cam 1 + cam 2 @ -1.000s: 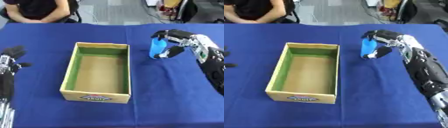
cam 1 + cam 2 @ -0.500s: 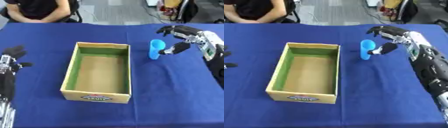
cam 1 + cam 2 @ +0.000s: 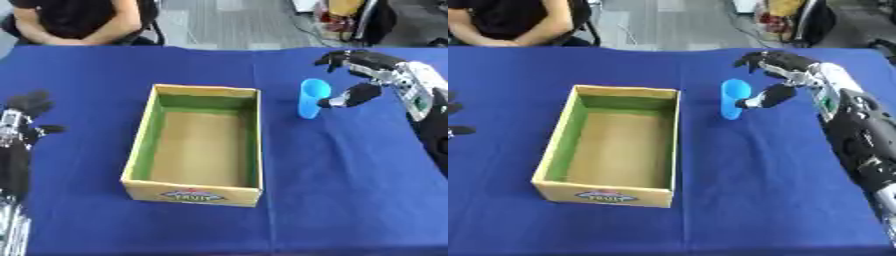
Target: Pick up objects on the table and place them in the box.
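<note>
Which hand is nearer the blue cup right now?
Right. The right hand is open just beside the blue cup, on its right. The left hand hovers at the table's left edge, beyond the box.

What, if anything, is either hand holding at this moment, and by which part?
Nothing is held. The right hand is open beside the upright blue cup, with only its thumb at the cup's side. The left hand hovers open.

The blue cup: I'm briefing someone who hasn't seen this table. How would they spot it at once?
Start at the box in the middle of the blue table. Look to its right, by the far corner: the cup stands upright just outside it, beside the open right hand. It is the only loose, light blue thing there.
</note>
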